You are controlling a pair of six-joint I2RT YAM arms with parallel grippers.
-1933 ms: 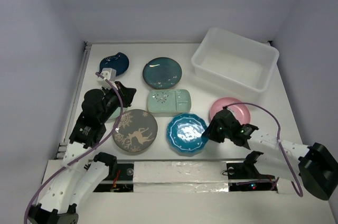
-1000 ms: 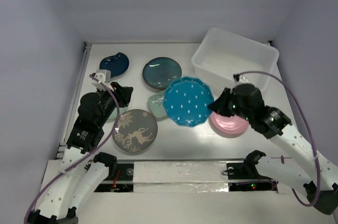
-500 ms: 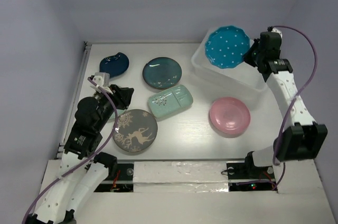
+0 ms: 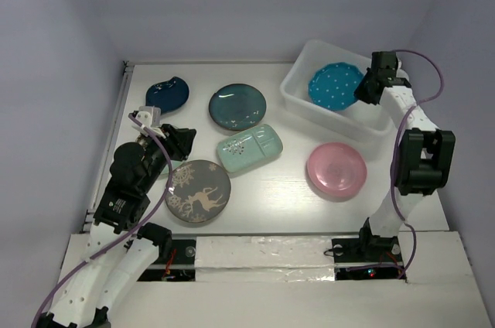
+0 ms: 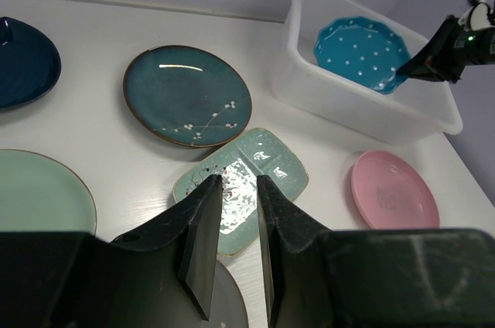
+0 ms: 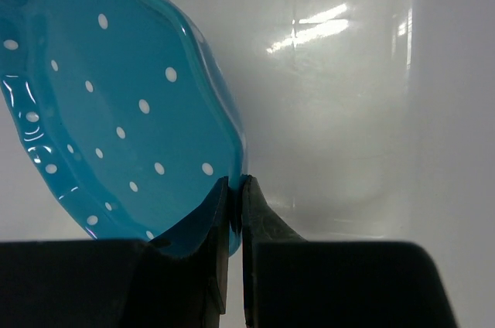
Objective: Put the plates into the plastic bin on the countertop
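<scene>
- Blue plate (image 4: 334,86) sits tilted inside the bin (image 4: 332,116); we see the right jaws clamped on its rim.
- Left jaws slightly apart, empty, pointing toward the mint tray (image 5: 272,162).

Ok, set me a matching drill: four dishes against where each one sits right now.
Things:
1. blue plate
2. pink plate
3. mint tray
4. deer plate

Places:
a. just outside the bin, on its near side
b. near left part of the counter
c. in the bin, right pincer on its rim
d. mid-counter

Pairs: 1-c, 2-a, 3-d, 4-b
</scene>
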